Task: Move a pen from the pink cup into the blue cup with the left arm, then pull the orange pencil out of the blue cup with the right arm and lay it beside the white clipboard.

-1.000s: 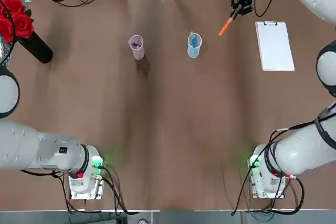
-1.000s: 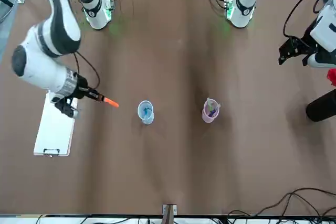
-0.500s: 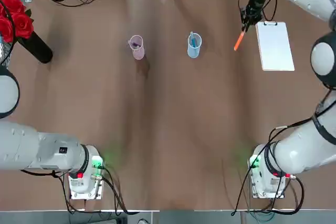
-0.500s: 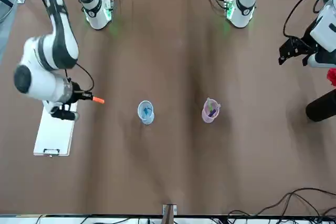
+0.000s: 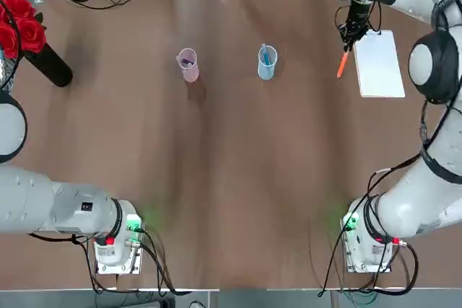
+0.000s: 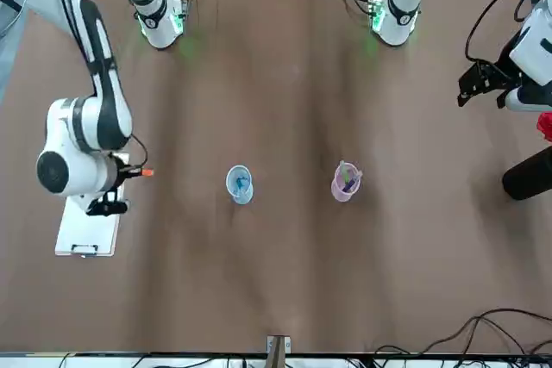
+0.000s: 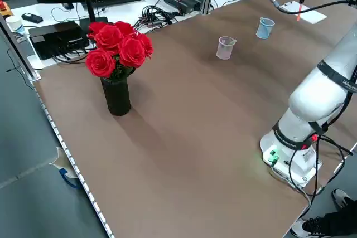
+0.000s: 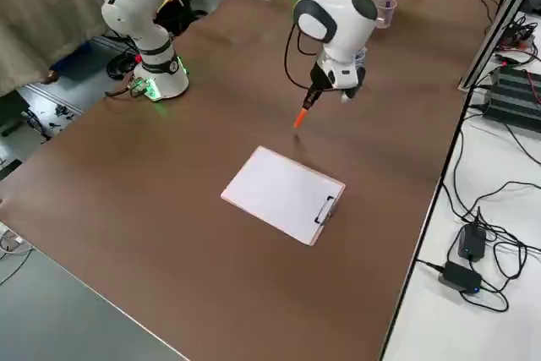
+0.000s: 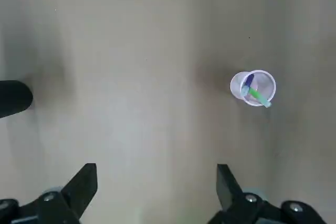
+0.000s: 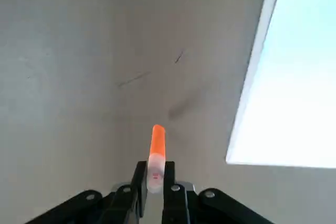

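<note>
Bench (image 5: 231, 178): brown top, robot bases at the near edge, cables and electronics along the far edge.

Right gripper (image 5: 351, 34): at the far right of the bench, just left of the clipboard's far end. Jaws closed tight on the upper end of the orange pencil (image 5: 341, 66). In the right wrist view the two black fingers (image 10: 138, 182) pinch the pencil (image 10: 157, 150) between them, its free end pointing toward the bench surface beside the board's edge.

Orange pencil: held in the air, tilted, free end low. It hangs over bare bench just left of the clipboard, clear of both cups. The right side view (image 8: 302, 116) shows it above the surface, not lying down.

Clipboard (image 5: 378, 63): flat at the far right, clip (image 5: 372, 32) at its far short edge.

Blue cup (image 5: 266, 63): upright, far centre, well left of the clipboard. A blue pen (image 5: 265, 54) stands in it.

Pink cup (image 5: 188, 65): upright, left of the blue cup, well apart from it. Purple and green pens inside (image 9: 255, 92).

Left gripper (image 6: 483, 84): parked above the left side of the bench, well away from the cups. Jaws wide open, holding nothing.

Vase of red roses (image 7: 115, 65): black vase, far left of the bench.
</note>
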